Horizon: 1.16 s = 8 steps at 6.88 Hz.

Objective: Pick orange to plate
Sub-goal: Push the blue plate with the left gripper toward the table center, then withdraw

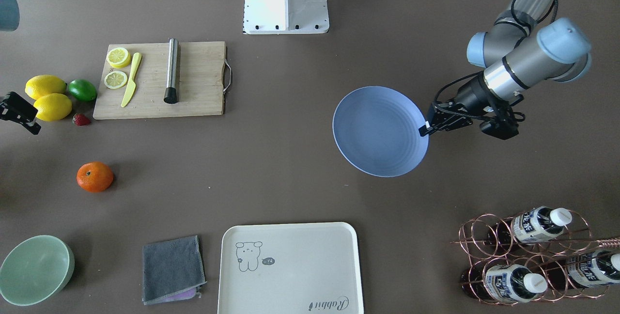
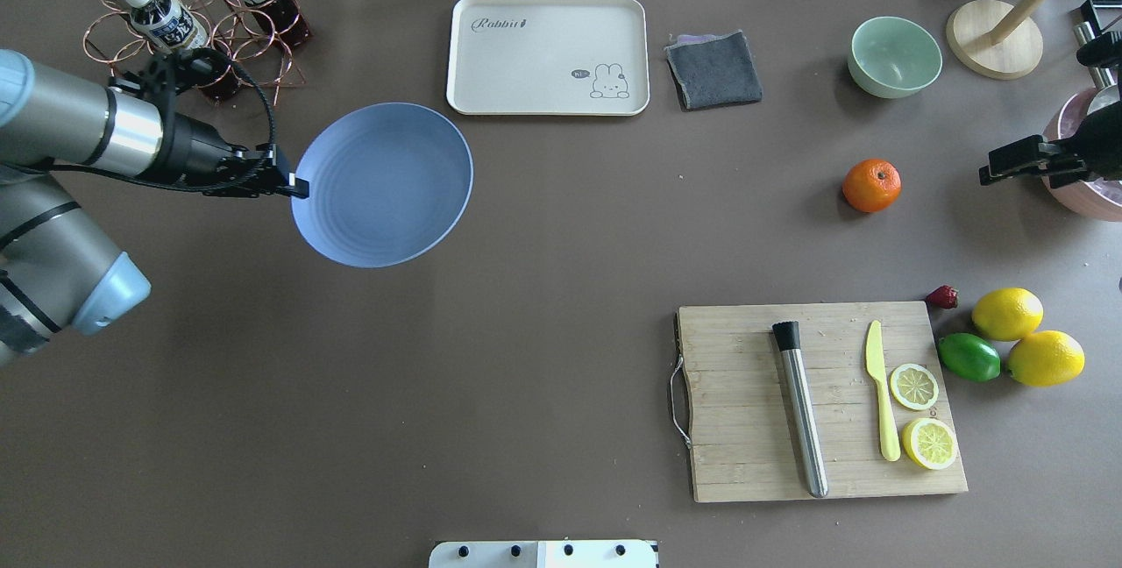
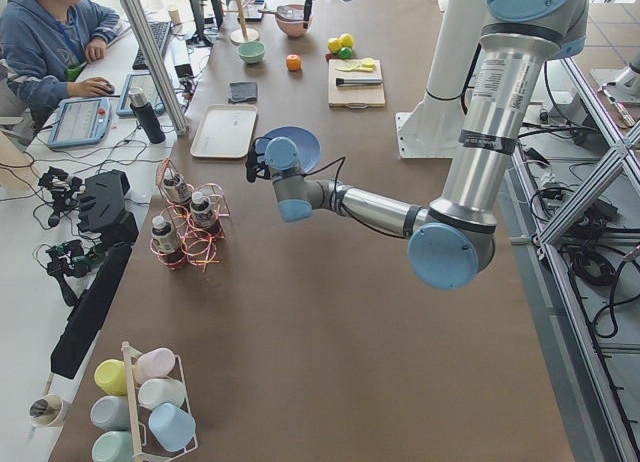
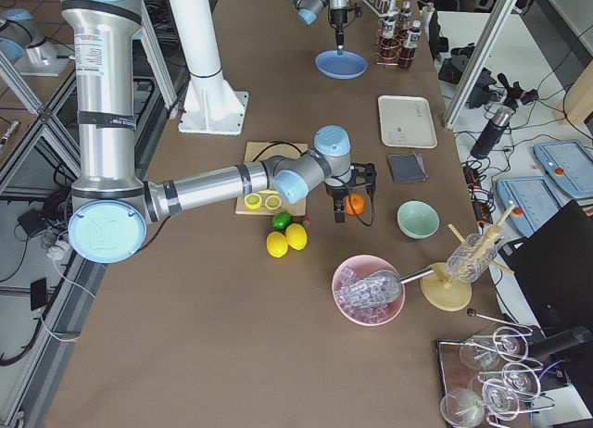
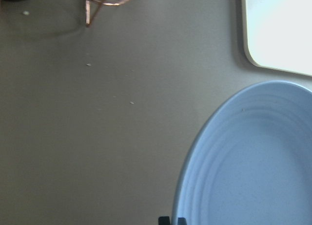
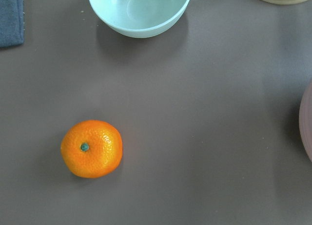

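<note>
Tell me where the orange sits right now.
In the overhead view the orange rests on the bare table on the robot's right side, between the pale green bowl and the cutting board.

Open table (image 2: pixel 561 287) is surrounding the orange (image 2: pixel 871 185) near the right end; the green bowl (image 2: pixel 895 56) and lemons (image 2: pixel 1007 314) are sitting well apart.

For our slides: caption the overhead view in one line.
Left hand holds the plate by its rim; the orange lies near the right hand.
</note>
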Motion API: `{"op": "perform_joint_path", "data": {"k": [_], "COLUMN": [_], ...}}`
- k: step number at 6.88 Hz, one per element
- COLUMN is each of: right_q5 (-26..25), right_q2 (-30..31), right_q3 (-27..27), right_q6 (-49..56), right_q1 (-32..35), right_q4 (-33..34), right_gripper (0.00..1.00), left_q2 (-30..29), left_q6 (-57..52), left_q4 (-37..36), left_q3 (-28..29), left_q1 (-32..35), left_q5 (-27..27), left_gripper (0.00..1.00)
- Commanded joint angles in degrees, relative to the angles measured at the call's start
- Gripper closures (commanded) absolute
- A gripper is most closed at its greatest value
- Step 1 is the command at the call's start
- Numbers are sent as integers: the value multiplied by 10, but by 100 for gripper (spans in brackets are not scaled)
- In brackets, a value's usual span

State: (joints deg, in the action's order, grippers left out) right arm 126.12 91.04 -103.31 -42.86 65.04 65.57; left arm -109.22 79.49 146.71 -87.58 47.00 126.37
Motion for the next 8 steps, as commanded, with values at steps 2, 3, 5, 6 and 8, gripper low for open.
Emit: {"op": "perform_joint_path", "data": {"k": [2, 3, 5, 6, 8], "right_q5": [1, 1, 2, 2, 1], "right_q2": [0, 0, 0, 0, 0], "right_q3": [2, 3, 4, 4, 8], "right_q6": [0, 0, 0, 0, 1], "right_q1": [0, 0, 0, 0, 0], "right_q4": [0, 1, 1, 1, 1], "right_gripper": [0, 0, 0, 0, 0], "left_q2": [-136, -139, -140, -140, -133], "left_q6": [31, 31, 22, 9, -19], "left_q4": [-169, -169, -168, -169, -169], "left_q3": [5, 14, 35, 36, 36], "left_q1": [-144, -156, -156, -156, -154], "left_q5": [-173, -190, -196, -200, -202], "left_gripper": [100, 100, 100, 100, 81]}}
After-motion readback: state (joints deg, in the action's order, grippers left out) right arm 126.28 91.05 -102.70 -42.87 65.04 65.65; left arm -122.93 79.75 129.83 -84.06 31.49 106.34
